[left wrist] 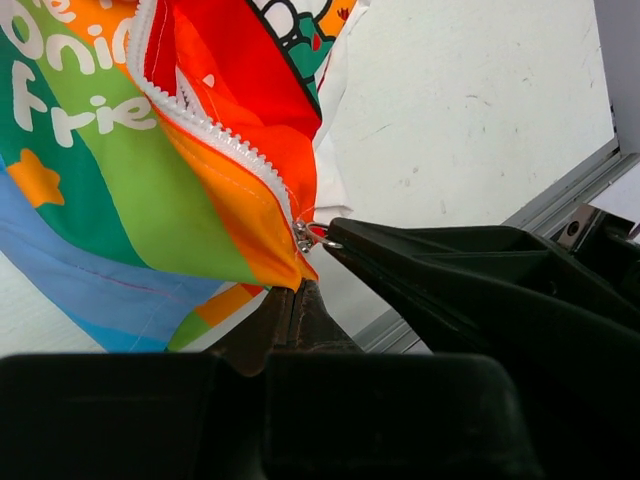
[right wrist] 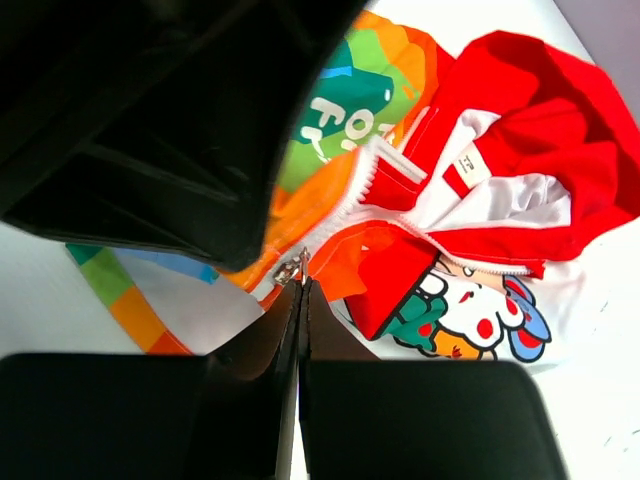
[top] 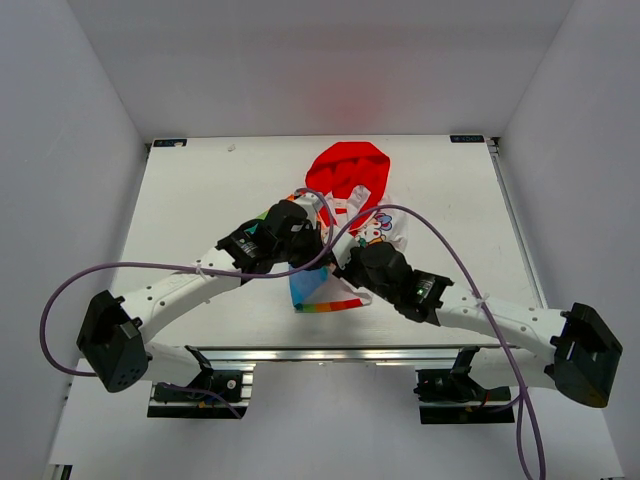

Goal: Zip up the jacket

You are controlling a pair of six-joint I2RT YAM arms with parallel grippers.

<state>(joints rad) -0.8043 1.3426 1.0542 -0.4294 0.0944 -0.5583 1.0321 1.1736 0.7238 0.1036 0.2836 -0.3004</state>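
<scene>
Left gripper (left wrist: 300, 292), lower centre of its wrist view: jaws together, pinching the orange hem corner of the jacket (top: 350, 195) just under the slider (left wrist: 305, 237). This probably anchors the foot of the zip so that it cannot ride up when pulled. Right gripper (right wrist: 301, 295), lower centre of its own view: jaws together, tips at the same metal slider and apparently nipping its pull tab, though the contact is too small to confirm. The two grippers meet tip to tip, one to hold and one to draw. Above them the teeth (left wrist: 215, 135) run toward the upper left, and the two rows lie apart, showing the lining, so the zip is open along its length. In the top view the jacket lies mid-table (top: 200, 200) with its hood (top: 345, 168) toward the top of the frame, along the likely line of pull.
</scene>
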